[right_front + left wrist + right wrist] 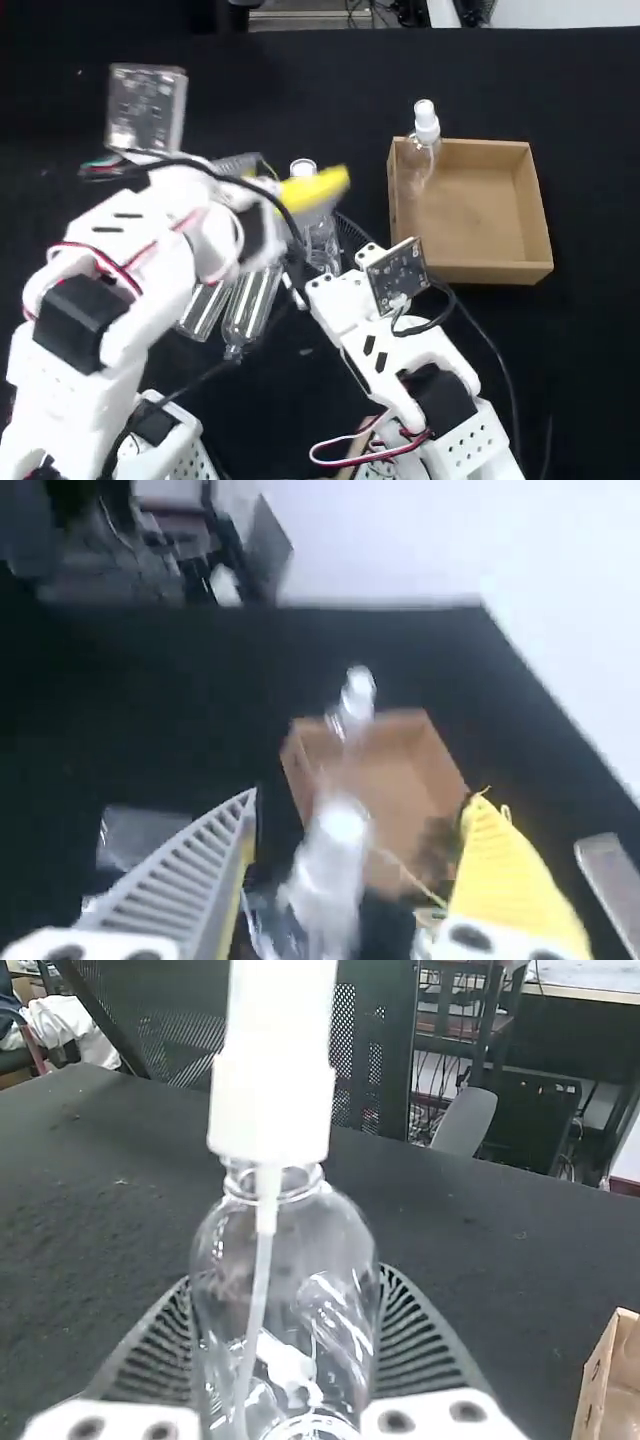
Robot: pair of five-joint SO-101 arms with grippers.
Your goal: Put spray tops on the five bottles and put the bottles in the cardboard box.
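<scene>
Starting left, under the left arm and behind the left gripper [364, 800]: first bare bottle [205, 308] and second bare bottle [250, 305], flat on the table [560, 100], side by side. Left gripper spread wide, gripping nothing, either side of the spray top [272, 1060]. Straight below, upright bottle [300, 1260], pinched snug in the right gripper [285, 1280], top seated on its neck. Off to the right gripper's right, cardboard box [470, 268], one capped bottle [424, 145] standing in the far corner on the grippers' side.
</scene>
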